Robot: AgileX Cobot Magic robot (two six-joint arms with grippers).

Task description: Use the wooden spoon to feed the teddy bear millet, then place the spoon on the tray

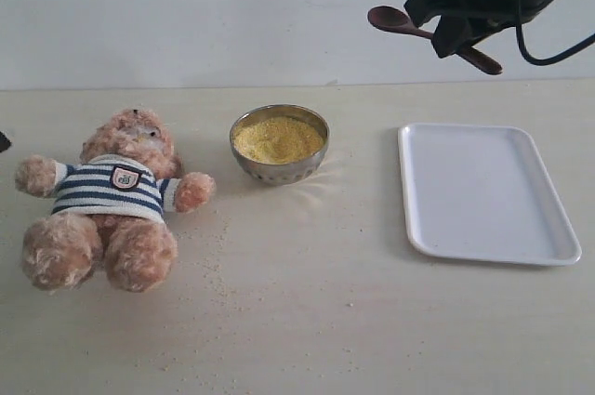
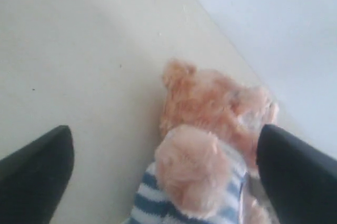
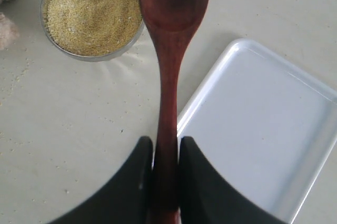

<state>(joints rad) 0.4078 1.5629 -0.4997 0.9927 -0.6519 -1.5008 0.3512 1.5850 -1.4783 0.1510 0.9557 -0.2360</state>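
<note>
In right tool (image 3: 166, 145) | wooden spoon (image 3: 171, 50) handle clamped | tray (image 3: 274, 129), millet (image 3: 92, 16) below

The black right gripper (image 1: 457, 40) hides the middle of the slim dark reddish-brown wooden spoon (image 1: 389, 18). Blur softens the fluffy light-brown plush teddy bear (image 2: 202, 103), cut off at its striped shirt. A picture edge crops the flat white rectangular plastic tray (image 3: 253, 129).
</note>
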